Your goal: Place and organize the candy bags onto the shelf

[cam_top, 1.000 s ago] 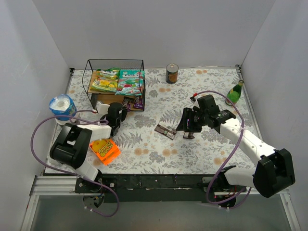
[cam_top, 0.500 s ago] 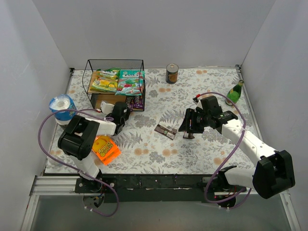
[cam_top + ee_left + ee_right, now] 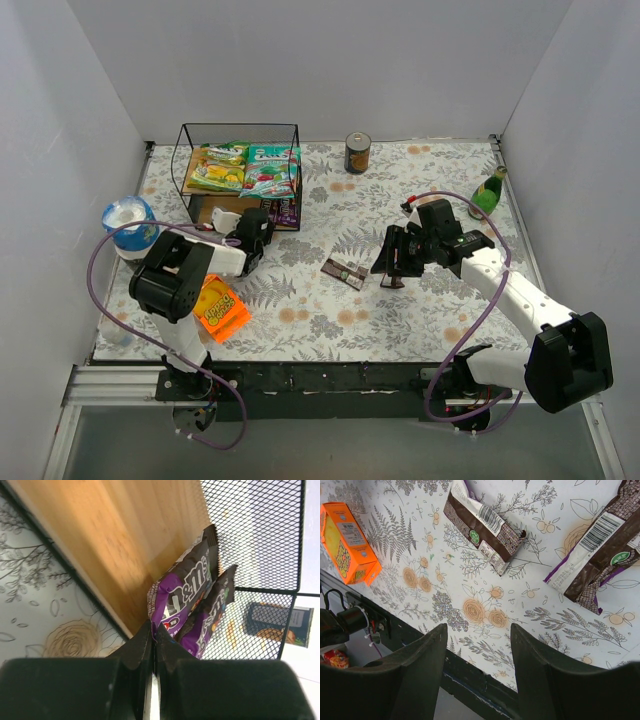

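Observation:
The shelf (image 3: 240,150) stands at the back left, with the yellow-green bag (image 3: 218,170) and the teal bag (image 3: 270,170) lying on its top board. My left gripper (image 3: 262,226) is at the front of the lower board (image 3: 115,540), shut on the corner of a purple packet (image 3: 175,600) that rests on it. A second purple packet (image 3: 212,617) leans beside it against the mesh. My right gripper (image 3: 392,265) is open and empty over the table. A brown packet (image 3: 345,271) lies to its left, also shown in the right wrist view (image 3: 482,527). Another brown packet (image 3: 600,555) lies close by.
An orange flat package (image 3: 220,310) lies near the left arm's base, also in the right wrist view (image 3: 347,542). A blue-white tub (image 3: 128,220) stands at the left edge. A can (image 3: 357,153) stands at the back, and a green bottle (image 3: 487,192) at the right wall.
My left arm has moved only a little, keeping its gripper at the shelf's lower board. My right arm has barely moved.

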`<state>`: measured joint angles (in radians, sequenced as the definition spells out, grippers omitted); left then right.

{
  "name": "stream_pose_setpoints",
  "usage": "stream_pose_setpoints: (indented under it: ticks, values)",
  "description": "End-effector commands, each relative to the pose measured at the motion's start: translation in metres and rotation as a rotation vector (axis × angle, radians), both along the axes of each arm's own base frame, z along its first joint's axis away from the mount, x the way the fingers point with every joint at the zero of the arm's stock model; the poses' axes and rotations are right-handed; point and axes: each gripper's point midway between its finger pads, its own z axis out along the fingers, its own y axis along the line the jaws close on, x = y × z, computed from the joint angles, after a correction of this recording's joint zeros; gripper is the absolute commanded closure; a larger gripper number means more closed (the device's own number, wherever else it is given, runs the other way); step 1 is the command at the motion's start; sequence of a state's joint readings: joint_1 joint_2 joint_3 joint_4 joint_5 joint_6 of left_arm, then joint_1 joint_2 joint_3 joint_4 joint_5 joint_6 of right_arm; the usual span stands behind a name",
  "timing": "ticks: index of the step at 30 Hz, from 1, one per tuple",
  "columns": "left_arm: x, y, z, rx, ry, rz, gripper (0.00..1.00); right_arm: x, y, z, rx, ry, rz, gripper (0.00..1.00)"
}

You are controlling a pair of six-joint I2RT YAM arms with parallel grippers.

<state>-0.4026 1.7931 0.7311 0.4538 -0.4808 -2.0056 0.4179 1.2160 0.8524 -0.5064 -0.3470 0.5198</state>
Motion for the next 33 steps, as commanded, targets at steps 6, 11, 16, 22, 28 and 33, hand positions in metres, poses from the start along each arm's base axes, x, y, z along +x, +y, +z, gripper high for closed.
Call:
stream_pose_setpoints:
  ticks: [6, 11, 16, 22, 28, 33]
  values:
    - [0.026, -0.002, 0.044, -0.683, -0.161, 0.379, 0.81, -0.002, -0.001, 0.002, 0.015, -0.017, 0.009, 0.39]
    - [0.024, -0.003, 0.054, -0.661, -0.16, 0.366, 0.63, -0.002, 0.0, 0.002, 0.02, -0.02, 0.011, 0.39]
    - [0.011, -0.001, 0.053, -0.631, -0.132, 0.362, 0.56, -0.003, 0.0, 0.001, 0.022, -0.019, 0.01, 0.39]
    - [-0.003, -0.005, 0.058, -0.61, -0.119, 0.348, 0.57, -0.004, 0.001, -0.003, 0.029, -0.006, 0.015, 0.39]
    - [-0.01, -0.005, 0.052, -0.581, -0.09, 0.342, 0.73, -0.007, -0.001, -0.004, 0.028, -0.007, 0.014, 0.4]
    - [-0.008, -0.007, 0.047, -0.58, -0.083, 0.335, 0.83, -0.008, -0.001, -0.004, 0.028, -0.008, 0.013, 0.4]
